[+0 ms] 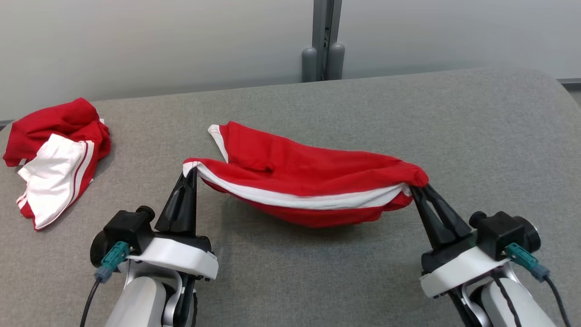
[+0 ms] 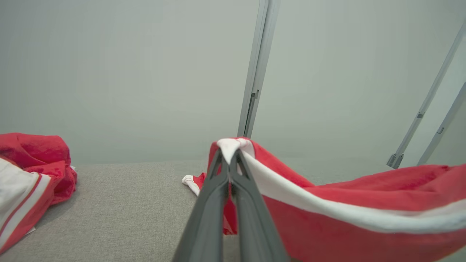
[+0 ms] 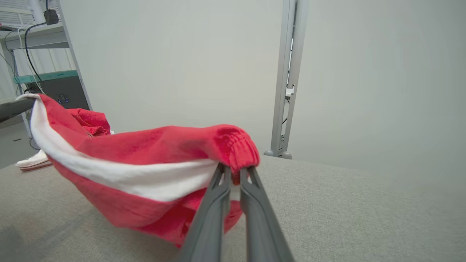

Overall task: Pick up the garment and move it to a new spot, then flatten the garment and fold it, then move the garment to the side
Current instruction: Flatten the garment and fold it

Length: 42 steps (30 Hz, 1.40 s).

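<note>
A red garment with a white stripe (image 1: 299,181) hangs stretched between my two grippers above the grey table, sagging in the middle, with its far part resting on the surface. My left gripper (image 1: 193,171) is shut on the garment's left corner, where white trim (image 2: 228,145) bunches over the fingertips. My right gripper (image 1: 415,188) is shut on the right corner, a ribbed red hem (image 3: 238,151) folded over its tips. The sagging red cloth (image 3: 145,182) dips close to the table in the right wrist view.
A second crumpled red and white garment (image 1: 56,156) lies at the table's far left edge. The grey padded table (image 1: 408,113) spreads out to the right and front. A grey post (image 1: 323,41) stands behind the table against the pale wall.
</note>
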{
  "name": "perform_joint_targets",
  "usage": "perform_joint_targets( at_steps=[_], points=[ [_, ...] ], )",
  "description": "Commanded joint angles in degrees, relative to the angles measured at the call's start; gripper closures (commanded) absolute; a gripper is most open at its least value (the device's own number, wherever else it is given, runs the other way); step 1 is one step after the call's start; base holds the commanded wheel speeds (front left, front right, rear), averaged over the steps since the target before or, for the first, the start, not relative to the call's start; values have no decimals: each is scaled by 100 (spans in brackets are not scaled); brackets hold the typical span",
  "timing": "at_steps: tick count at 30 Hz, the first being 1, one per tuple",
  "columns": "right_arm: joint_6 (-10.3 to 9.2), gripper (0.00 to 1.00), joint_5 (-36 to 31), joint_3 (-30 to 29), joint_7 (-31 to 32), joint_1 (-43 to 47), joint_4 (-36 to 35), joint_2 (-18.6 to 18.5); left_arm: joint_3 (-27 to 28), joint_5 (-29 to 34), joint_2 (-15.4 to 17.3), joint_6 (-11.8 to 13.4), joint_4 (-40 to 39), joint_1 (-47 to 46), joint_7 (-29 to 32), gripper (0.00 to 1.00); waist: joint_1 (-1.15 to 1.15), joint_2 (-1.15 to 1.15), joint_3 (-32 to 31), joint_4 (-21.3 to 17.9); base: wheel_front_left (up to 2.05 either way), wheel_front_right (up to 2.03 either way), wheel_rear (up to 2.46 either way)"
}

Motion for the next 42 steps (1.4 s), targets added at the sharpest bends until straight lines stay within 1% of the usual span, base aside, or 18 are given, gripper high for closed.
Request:
perform_joint_targets(
  at_steps=[1, 5, 12, 17, 21, 24, 26, 30, 32, 35, 39, 42],
  points=[
    [1, 100, 11, -73, -2, 44, -149, -100, 34, 40, 9, -17, -155, 57, -1, 100, 0, 0, -104, -57, 0, 0, 0],
    [1, 100, -38, -174, -3, 110, -455, -205, 50, 86, 4, 1, -509, 101, -1, 100, 0, 0, -239, -114, 0, 0, 0],
    [1, 100, -53, -434, -2, 251, -1233, -414, -9, 92, 44, 12, -1514, 188, 49, 100, 0, 0, -533, -246, 0, 0, 0],
    [1, 100, -78, -623, 51, 374, -1802, -522, 25, 47, 99, 99, -2369, 281, 234, 100, 0, 0, -660, -344, 0, 0, 0],
    [1, 100, -113, -751, 234, 460, -2255, -585, 62, 80, 165, 199, -2986, 280, 423, 100, 0, 0, -675, -392, 0, 0, 0],
    [1, 100, -18, -804, 402, 412, -2464, -633, 69, 7, 174, 226, -3271, 161, 610, 100, 0, 0, -628, -405, 0, 0, 0],
    [1, 100, 101, -787, 499, 240, -2462, -669, 73, -37, 219, 169, -3295, 10, 763, 100, 0, 0, -530, -398, 0, 0, 0],
    [1, 100, 298, -541, 644, -407, -2077, -857, 178, -224, 300, 31, -2938, -630, 971, 100, 0, 0, -192, -361, 0, 0, 0],
    [2, 100, 400, -350, 670, -941, -1726, -994, 179, -187, 417, -74, -2613, -1115, 1075, 100, 0, 0, 27, -340, 0, 0, 0],
    [1, 100, 597, -84, 625, -1926, -1081, -1063, 168, -168, 511, -240, -2017, -2036, 1202, 100, 0, 0, 430, -299, 0, 0, 0],
    [1, 100, 980, 175, 560, -3431, -72, -954, 150, -76, 584, -368, -1014, -3479, 1307, 100, 0, 0, 1056, -245, 0, 0, 0],
    [0, 100, 1092, 313, 429, -4535, 699, -866, 140, 61, 602, -400, -238, -4586, 1197, 100, 0, 0, 1484, -201, 0, 0, 0]
  ],
)
